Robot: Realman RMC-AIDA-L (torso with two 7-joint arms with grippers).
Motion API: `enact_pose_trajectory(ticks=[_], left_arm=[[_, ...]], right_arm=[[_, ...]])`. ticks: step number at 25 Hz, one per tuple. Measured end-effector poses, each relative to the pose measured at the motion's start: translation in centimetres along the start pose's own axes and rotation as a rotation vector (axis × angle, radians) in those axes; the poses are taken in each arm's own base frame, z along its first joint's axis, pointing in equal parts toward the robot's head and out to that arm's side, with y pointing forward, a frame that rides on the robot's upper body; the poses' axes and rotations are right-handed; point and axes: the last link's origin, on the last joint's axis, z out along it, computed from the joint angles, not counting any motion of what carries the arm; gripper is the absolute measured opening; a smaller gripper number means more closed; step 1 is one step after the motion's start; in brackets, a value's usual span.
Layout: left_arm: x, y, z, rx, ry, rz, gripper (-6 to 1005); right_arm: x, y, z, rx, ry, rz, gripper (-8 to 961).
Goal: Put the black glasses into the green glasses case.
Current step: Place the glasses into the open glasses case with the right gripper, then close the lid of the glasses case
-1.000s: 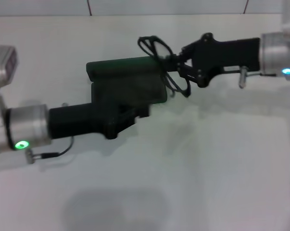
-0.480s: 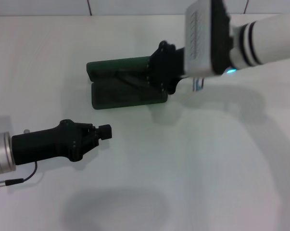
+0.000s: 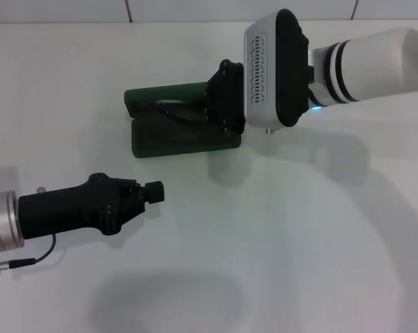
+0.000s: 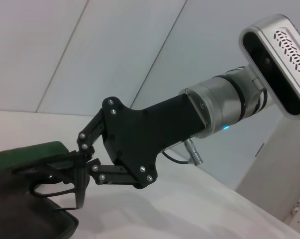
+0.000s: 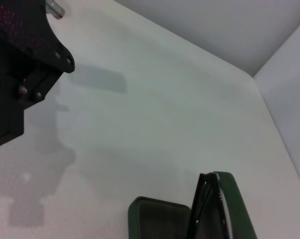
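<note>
Black glasses (image 4: 50,185) hang over the open green glasses case (image 3: 168,139), pinched by the right hand (image 4: 80,172); left hand (image 3: 152,192) sits closed nearer the counter's (image 3: 299,229) front.

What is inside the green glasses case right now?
Nothing yet; the black glasses hang over the open green glasses case, with the right hand at them. That hand covers the case's right end.

Green glasses case (image 3: 174,128) lay open on white table (image 3: 285,243). Right gripper (image 3: 212,111) reached over its right end, fingers hidden. Left gripper (image 3: 152,192) hovered well apart, nearer the robot, fingers together. Black glasses frame barely showed over the case.
</note>
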Motion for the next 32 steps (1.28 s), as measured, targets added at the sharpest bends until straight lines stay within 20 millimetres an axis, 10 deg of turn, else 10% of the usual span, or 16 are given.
enact_pose_trajectory(ticks=[32], left_arm=[[-0.4,0.3,0.3,-0.004,0.017,-0.018,36]], right_arm=[[-0.1,0.1,-1.0,0.107,-0.084,0.140,174]])
